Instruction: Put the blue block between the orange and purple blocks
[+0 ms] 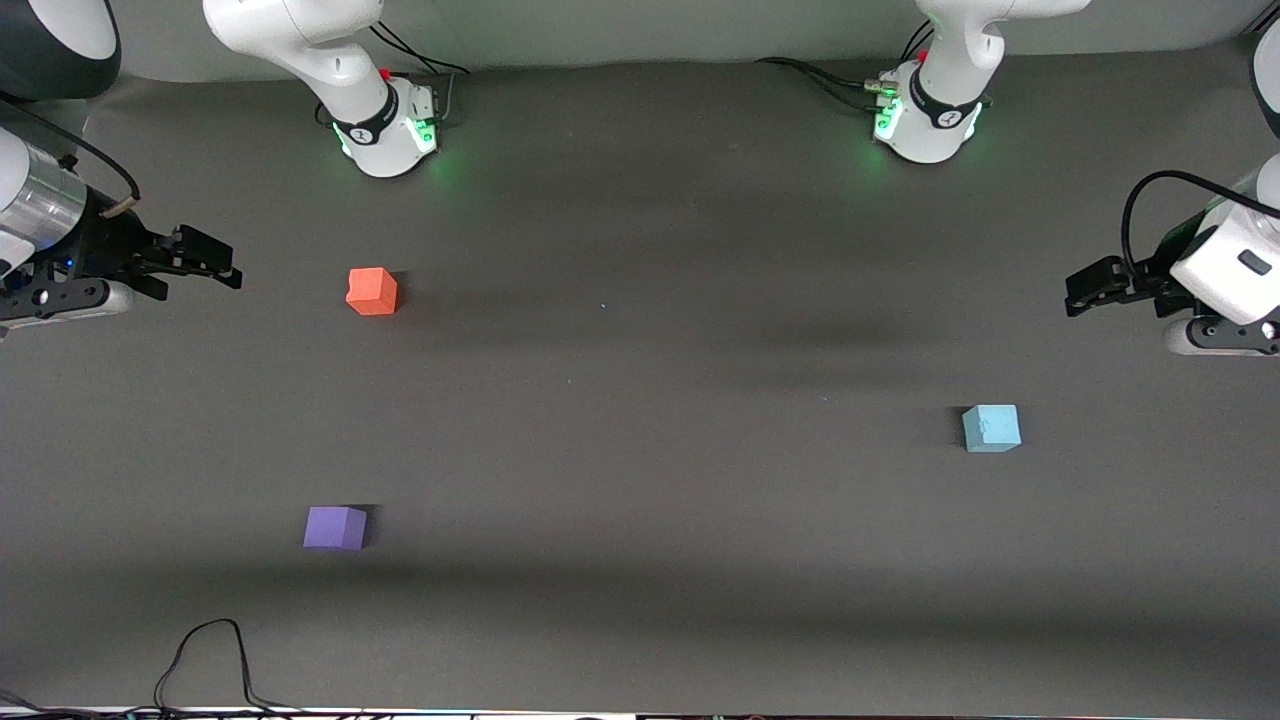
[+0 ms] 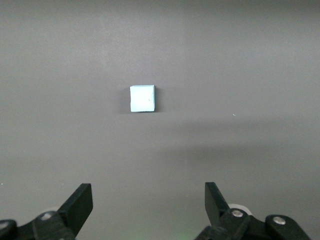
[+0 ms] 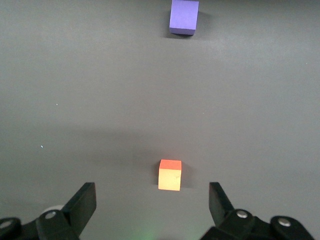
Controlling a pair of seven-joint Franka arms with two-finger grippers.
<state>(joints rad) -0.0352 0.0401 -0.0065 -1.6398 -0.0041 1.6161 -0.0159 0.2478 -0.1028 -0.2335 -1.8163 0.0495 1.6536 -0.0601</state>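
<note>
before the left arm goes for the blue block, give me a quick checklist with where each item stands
1. Left pincer open: ok, fingers spread wide and holding nothing.
2. Blue block free to grasp: ok, alone on the table toward the left arm's end.
3. Gap between orange block and purple block: ok, bare table, purple nearer the front camera.
4. Right pincer out of the way: ok, open above the table by the orange block, touching nothing.
5. Cable clear of the blocks: ok, at the table edge nearest the front camera.
</note>
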